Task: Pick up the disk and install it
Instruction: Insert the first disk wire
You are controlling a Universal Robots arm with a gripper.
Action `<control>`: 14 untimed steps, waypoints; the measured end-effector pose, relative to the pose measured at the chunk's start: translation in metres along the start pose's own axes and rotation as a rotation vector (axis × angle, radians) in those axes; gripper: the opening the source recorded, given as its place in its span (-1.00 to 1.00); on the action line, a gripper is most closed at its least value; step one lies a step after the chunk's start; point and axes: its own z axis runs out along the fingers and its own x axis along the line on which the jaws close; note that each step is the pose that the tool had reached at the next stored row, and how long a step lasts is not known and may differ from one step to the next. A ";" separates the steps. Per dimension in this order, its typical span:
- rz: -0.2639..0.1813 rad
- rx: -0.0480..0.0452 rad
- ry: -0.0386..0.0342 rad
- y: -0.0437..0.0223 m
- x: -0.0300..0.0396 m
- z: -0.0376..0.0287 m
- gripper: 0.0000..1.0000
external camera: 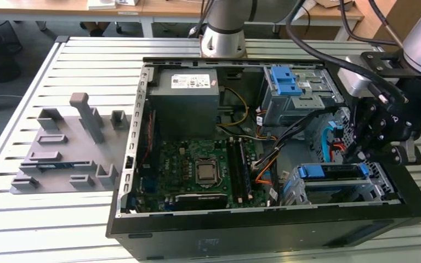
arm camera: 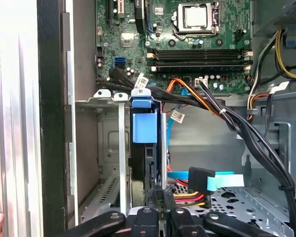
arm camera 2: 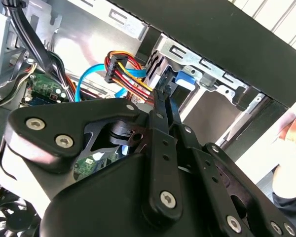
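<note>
Blue-framed disk in tool

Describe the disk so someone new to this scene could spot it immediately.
Find the open computer case, then the metal drive cage in its corner at the exterior view's lower right, beside the gripper. The disk sits in that cage, showing a blue carrier frame. Unlike it, the light-blue latch piece is ribbed and lies farther back, near the power supply.
</note>
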 end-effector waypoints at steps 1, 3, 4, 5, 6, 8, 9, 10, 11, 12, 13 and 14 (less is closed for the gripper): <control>0.000 0.0000 0.0000 0.0007 0.0002 0.0001 -0.68; 0.000 -0.0001 0.0000 0.0023 0.0004 0.0001 -0.68; 0.001 0.0000 -0.0002 0.0024 0.0004 0.0001 -0.68; 0.001 0.0000 -0.0002 0.0024 0.0004 0.0001 -0.68; 0.001 0.0000 -0.0003 0.0024 0.0004 0.0002 -0.68; 0.002 -0.0006 -0.0002 0.0025 0.0004 0.0004 -0.68; 0.004 -0.0020 -0.0003 0.0026 0.0006 0.0008 -0.68; 0.008 -0.0040 -0.0002 0.0026 0.0007 0.0011 -0.68; 0.011 -0.0057 0.0001 0.0026 0.0007 0.0013 -0.68; 0.014 -0.0070 0.0001 0.0025 0.0008 0.0017 -0.68; 0.016 -0.0075 -0.0001 0.0025 0.0011 0.0022 -0.68; 0.017 -0.0076 0.0000 0.0025 0.0015 0.0026 -0.68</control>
